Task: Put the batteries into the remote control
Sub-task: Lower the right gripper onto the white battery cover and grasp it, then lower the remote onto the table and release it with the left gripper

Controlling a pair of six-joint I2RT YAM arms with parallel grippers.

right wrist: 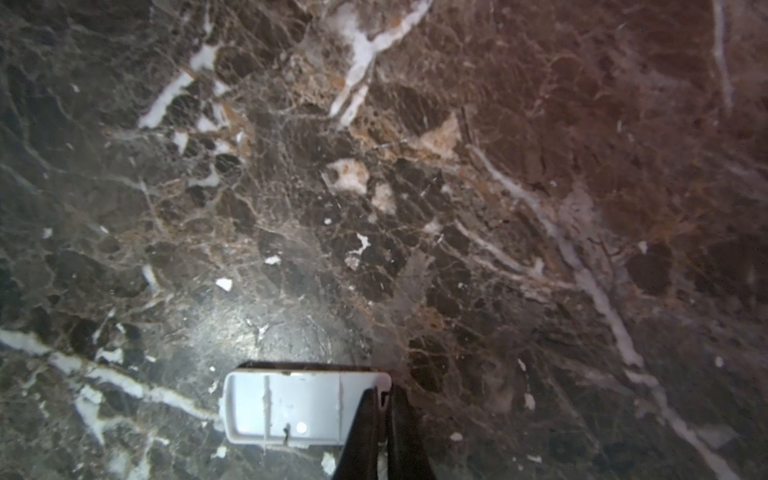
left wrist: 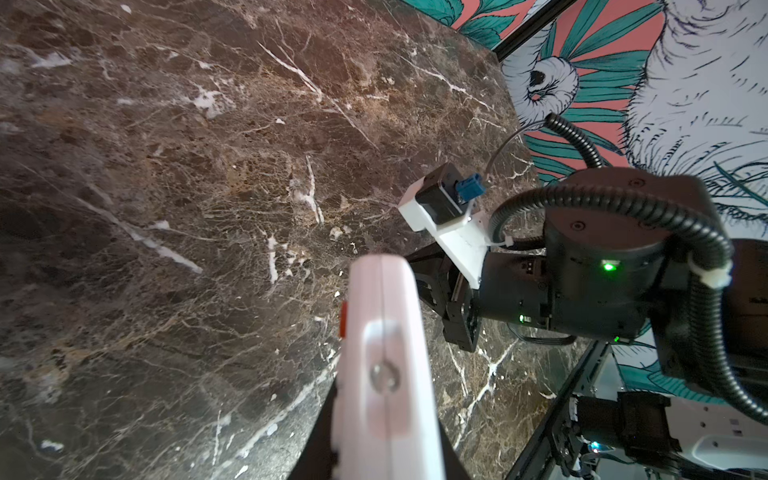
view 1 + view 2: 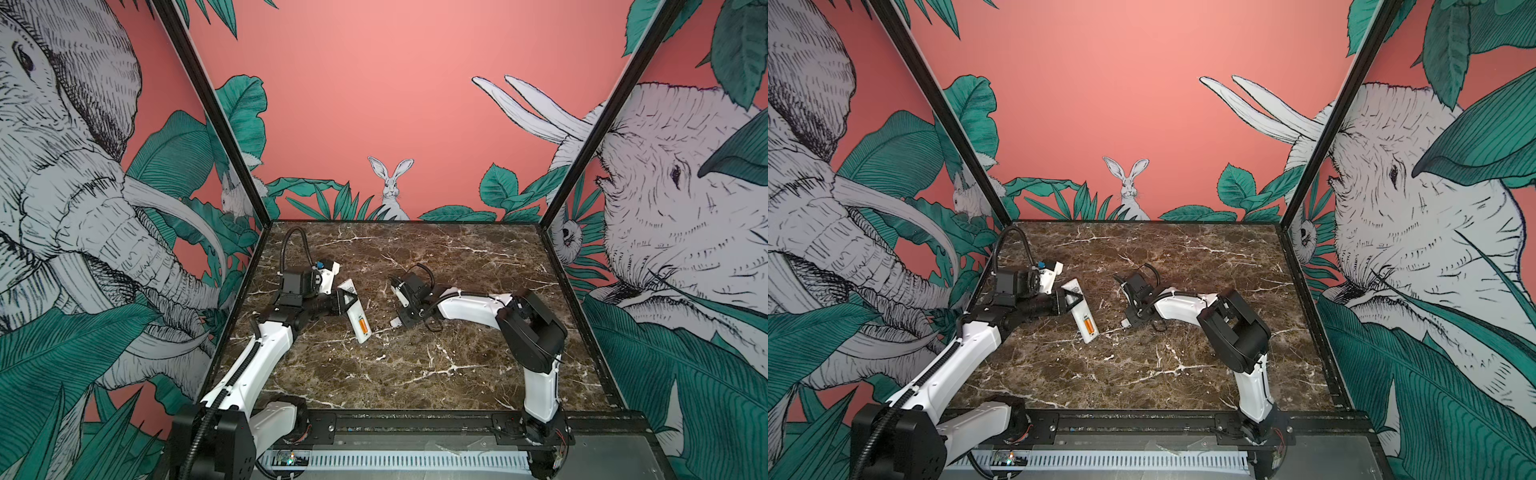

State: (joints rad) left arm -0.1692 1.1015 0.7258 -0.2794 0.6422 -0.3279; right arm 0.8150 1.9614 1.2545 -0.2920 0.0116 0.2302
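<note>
Left jaws clamping remote control, right jaws seemingly pinching cover

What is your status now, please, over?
Left gripper shut on remote control. Right gripper shut on cover. Batteries in open bay. Nothing between cover and remote.

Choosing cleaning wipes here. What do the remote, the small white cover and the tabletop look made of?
The remote is likely hard white plastic, smooth and slightly glossy, with a moulded seam and rounded edges. The cover looks like thin moulded white plastic; ribs and a raised rim show. The tabletop has a brown marble look with white veins and a soft sheen; real stone or printed laminate, I cannot tell.
</note>
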